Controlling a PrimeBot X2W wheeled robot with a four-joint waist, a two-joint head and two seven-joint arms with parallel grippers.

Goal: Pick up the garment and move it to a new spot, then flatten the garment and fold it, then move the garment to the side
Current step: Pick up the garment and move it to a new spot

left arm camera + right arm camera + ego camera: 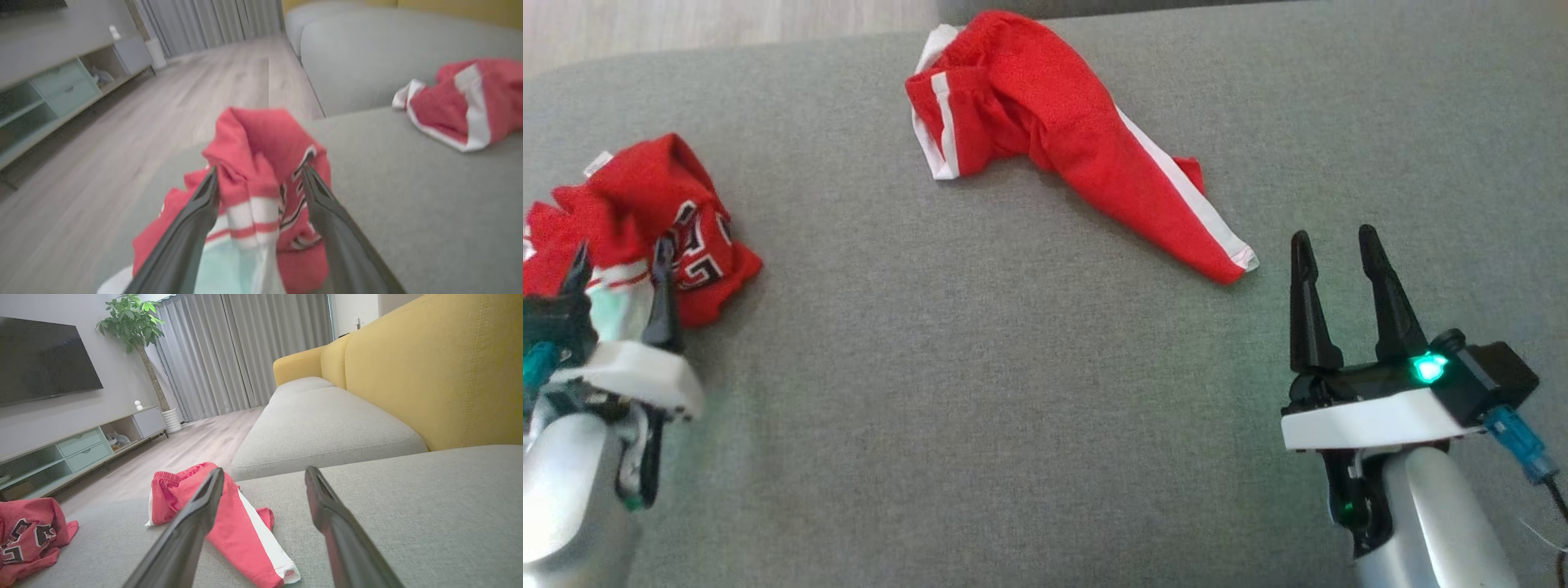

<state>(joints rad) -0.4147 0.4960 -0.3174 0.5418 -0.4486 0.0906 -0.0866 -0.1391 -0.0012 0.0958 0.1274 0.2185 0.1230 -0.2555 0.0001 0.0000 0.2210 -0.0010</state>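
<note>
The left gripper (621,249) is at the lower left of the head view. Its fingers stand apart and straddle a bunched fold of the red jersey (645,196). The jersey lies crumpled on the grey sofa seat (1013,392) and is cut off by the left frame edge. The left wrist view is blurred, so the jersey's lettering is unreadable there. The right gripper (1334,235) is at the lower right, fingers apart, holding nothing. Farther off, at upper centre, lie red shorts (1054,122) with white stripes. The right wrist view adds a yellow backrest (429,367), a television (41,359) and a plant (130,318).
</note>
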